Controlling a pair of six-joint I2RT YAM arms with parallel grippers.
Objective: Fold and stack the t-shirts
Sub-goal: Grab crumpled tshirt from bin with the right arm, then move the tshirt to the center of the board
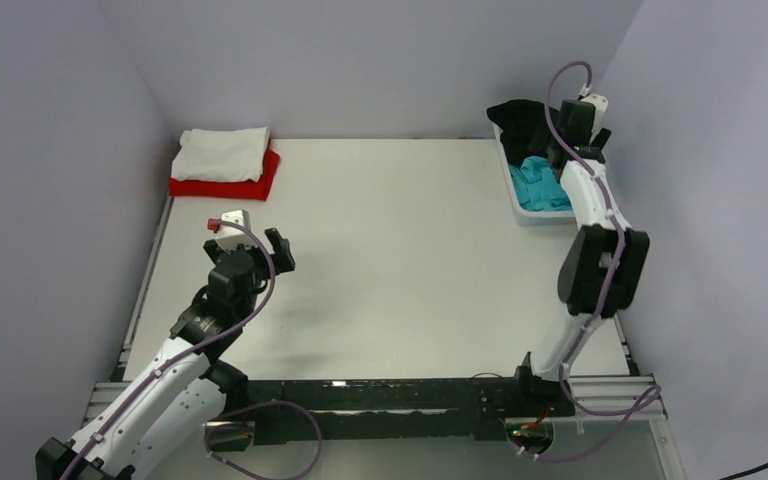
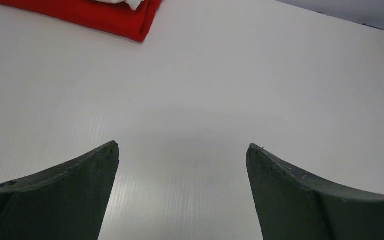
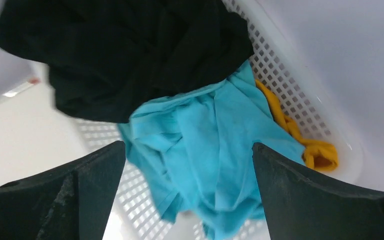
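Two grippers are being held spread wide, gripping nothing. The right gripper is being poised over the teal t-shirt, crumpled in the white basket between a black t-shirt and a yellow-orange t-shirt. The left gripper is being held above the table, near the white t-shirt folded on the red t-shirt.

Overhead and seemingly close right-wrist views share basket.

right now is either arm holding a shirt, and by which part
Nothing is held. The left end effector is open over the table; the right end effector is open above the teal shirt in the basket.
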